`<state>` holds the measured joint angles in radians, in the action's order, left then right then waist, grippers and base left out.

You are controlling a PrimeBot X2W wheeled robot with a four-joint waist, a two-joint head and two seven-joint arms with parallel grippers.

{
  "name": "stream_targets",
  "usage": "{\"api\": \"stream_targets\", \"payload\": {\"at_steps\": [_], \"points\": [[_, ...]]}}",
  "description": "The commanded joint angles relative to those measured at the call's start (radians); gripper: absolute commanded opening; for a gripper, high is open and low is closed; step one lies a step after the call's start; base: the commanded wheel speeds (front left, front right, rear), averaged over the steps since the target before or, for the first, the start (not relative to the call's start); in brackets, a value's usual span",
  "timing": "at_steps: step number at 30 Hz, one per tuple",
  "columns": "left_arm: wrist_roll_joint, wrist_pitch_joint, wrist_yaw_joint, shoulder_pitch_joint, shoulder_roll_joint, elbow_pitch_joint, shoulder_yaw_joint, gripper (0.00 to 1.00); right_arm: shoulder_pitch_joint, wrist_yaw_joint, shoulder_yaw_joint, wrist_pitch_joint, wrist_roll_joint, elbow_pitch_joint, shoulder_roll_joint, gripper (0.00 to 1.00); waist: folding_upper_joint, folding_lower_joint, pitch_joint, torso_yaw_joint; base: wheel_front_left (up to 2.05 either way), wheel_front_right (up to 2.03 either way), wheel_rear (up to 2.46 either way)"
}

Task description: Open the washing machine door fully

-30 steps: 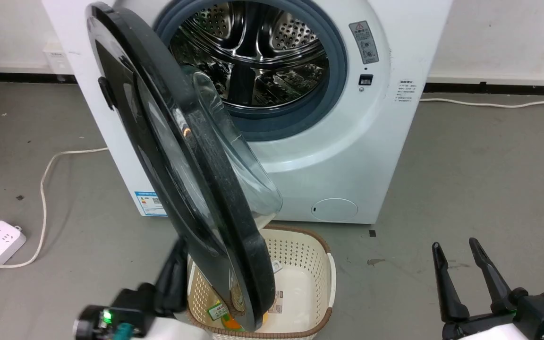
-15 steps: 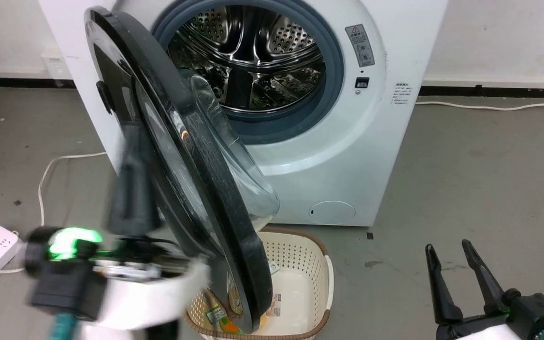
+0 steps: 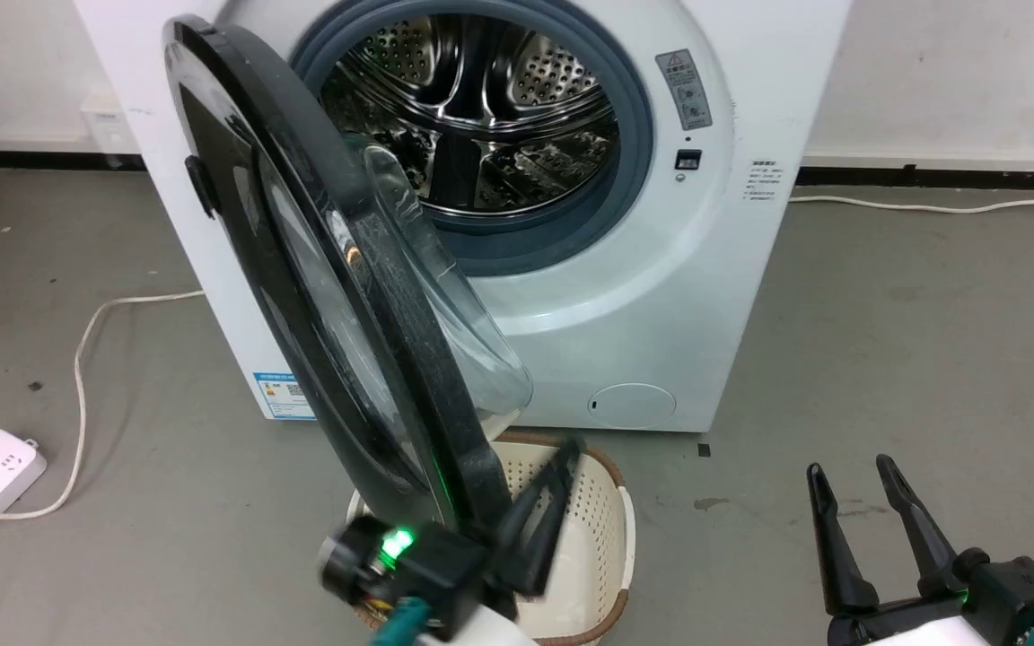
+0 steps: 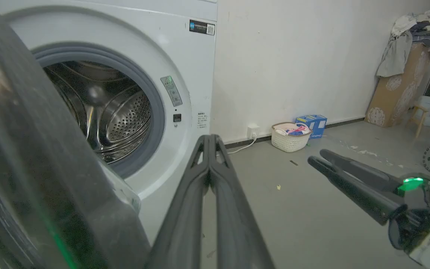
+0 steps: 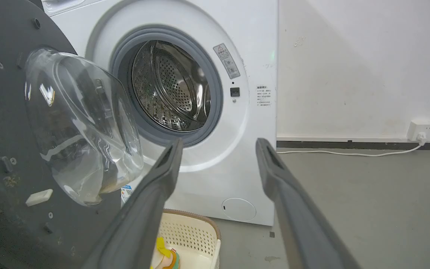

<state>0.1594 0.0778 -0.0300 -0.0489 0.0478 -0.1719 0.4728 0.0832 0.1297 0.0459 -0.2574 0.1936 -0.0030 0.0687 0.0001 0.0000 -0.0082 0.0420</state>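
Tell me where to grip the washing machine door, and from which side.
Probably pinch the black rim of the washing machine door at its free edge, coming from the front. The door stands nearly edge-on to the robot, so both faces are reachable. Stay off the bulging glass bowl.

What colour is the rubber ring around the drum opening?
The rubber ring is grey, clearest in the right wrist view.

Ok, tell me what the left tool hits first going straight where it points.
Likely the washing machine, its white front right of the drum opening; the washing machine door lies beside the left tool. Depth unclear.
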Motion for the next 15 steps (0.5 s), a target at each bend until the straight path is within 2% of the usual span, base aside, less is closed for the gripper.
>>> {"api": "stream_targets", "payload": {"at_steps": [1, 5, 9, 15], "points": [[0.005, -0.016, -0.001, 0.014, 0.002, 0.028, 0.011, 0.0, 0.006, 0.001, 0.0, -0.004, 0.002, -0.002, -0.002, 1.0, -0.0001, 0.0, 0.003, 0.003, 0.0, 0.0, 0.0], [0.032, -0.042, 0.01, 0.022, 0.002, 0.132, 0.029, 0.0, 0.001, 0.001, 0.005, -0.004, 0.003, -0.001, -0.003, 1.0, -0.0001, 0.0, 0.011, 0.005, 0.0, 0.0, 0.0], [0.049, -0.019, 0.043, 0.003, 0.002, 0.237, 0.013, 0.0, -0.003, 0.001, 0.005, -0.004, 0.004, 0.0, -0.005, 1.0, -0.0001, 0.0, 0.02, 0.012, 0.0, 0.0, 0.0], [0.042, 0.022, 0.059, -0.026, 0.004, 0.299, 0.005, 0.0, 0.003, 0.001, 0.0, -0.004, 0.006, 0.002, -0.006, 1.0, -0.0001, 0.0, 0.023, 0.047, 0.0, 0.0, 0.0]]}}
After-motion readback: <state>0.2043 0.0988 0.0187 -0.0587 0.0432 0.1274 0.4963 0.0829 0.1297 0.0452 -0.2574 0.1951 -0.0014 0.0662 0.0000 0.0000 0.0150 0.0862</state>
